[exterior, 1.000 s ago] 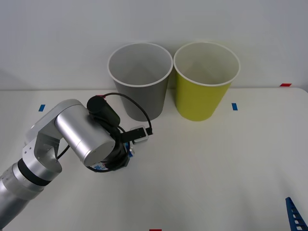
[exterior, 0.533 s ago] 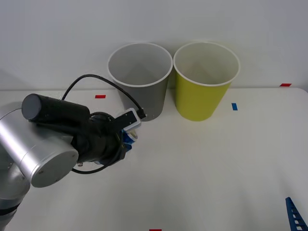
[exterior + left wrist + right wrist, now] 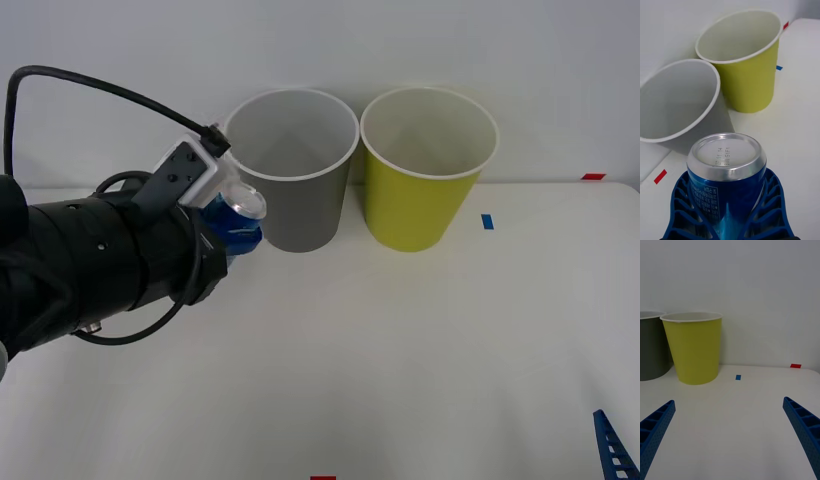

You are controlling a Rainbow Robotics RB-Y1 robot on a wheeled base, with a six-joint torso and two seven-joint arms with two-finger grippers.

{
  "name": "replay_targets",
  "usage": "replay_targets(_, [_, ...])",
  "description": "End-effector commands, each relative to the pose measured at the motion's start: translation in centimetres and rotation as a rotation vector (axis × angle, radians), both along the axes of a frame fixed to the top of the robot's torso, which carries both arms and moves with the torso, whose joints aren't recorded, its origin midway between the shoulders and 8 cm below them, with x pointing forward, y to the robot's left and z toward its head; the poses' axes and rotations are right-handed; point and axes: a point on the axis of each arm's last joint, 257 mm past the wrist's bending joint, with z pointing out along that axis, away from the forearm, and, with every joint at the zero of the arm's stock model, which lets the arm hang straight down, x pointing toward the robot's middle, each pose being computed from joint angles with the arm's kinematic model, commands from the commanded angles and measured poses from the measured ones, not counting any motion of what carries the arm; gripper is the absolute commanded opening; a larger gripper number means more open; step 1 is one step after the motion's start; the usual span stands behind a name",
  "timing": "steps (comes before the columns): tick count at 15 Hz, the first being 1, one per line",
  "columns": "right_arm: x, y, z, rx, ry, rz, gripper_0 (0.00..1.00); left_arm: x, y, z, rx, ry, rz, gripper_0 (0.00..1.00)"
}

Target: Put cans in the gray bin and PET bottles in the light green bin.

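My left gripper is shut on a small blue can with a silver end, its blue ribbed fingers wrapped around the can's sides. It holds the can in the air just left of the gray bin, near the height of the rim. The light green bin stands right of the gray one, touching or nearly so. Both bins look pale and bare inside. My right gripper is open over the table's right side, with nothing between its fingers; one fingertip shows at the front right.
Small blue and red tape marks lie on the white table. A white wall rises right behind the bins. The left arm's black cable loops up over the forearm.
My left arm has lifted the can off the table and carried it up and back toward the gray bin's rim. The right gripper has stayed put.
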Motion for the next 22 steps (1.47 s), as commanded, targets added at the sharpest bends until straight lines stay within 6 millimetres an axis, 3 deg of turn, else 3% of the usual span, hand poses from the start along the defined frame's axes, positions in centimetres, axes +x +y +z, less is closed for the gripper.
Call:
replay_targets(1, [0.0,0.0,0.0,0.0,0.0,0.0,1.0,0.9,1.6,1.6,-0.114,0.009,0.084,0.0])
replay_targets(5, [0.0,0.0,0.0,0.0,0.0,0.0,1.0,2.1,2.4,5.2,-0.324,0.024,0.186,0.0])
replay_targets(8, [0.0,0.0,0.0,0.0,0.0,0.0,1.0,3.2,2.8,10.5,-0.422,-0.045,0.237,0.0])
replay_targets(13, [0.0,0.0,0.0,0.0,0.0,0.0,1.0,3.0,1.0,17.5,-0.493,-0.173,0.175,0.0])
replay_targets(22, [0.0,0.0,0.0,0.0,0.0,0.0,1.0,8.4,1.4,21.3,-0.51,-0.152,0.201,0.0])
